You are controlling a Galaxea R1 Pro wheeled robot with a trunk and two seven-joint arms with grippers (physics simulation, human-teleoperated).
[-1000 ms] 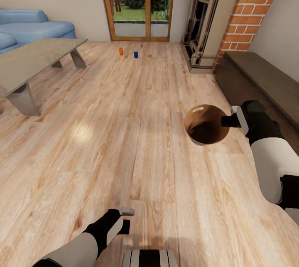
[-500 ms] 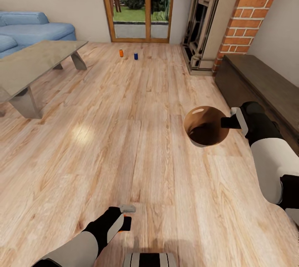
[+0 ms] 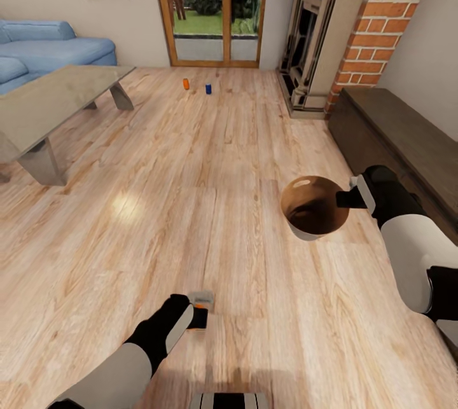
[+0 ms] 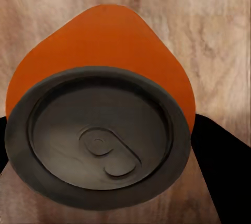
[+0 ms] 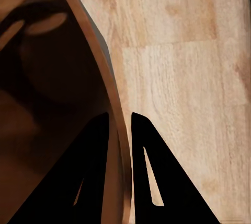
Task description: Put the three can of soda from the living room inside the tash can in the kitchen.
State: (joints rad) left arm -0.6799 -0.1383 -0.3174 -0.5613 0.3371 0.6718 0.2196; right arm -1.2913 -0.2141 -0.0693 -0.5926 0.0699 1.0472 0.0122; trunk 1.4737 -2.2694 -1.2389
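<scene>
My left gripper [image 3: 201,313] is shut on an orange can of soda [image 4: 104,51], held low above the wood floor; the can's dark silver top [image 4: 97,138] faces the left wrist camera. An orange can [image 3: 186,84] and a blue can [image 3: 208,88] stand on the floor far ahead, near the glass doors. My right gripper [image 3: 348,199] is shut on the rim of the tash can [image 3: 315,207], a round bin with a brown inside, held above the floor at the right. In the right wrist view the fingers [image 5: 104,145] pinch the bin's wall [image 5: 97,51].
A low grey coffee table [image 3: 44,103] and a blue sofa [image 3: 51,49] stand at the left. A brick fireplace [image 3: 375,21] and a dark wooden bench [image 3: 407,135] line the right side. Wood-framed glass doors [image 3: 213,5] close the far wall.
The whole view has shifted slightly as the robot moved. My left gripper with the orange can has risen and moved a little forward. The bin in my right gripper sits slightly lower in view.
</scene>
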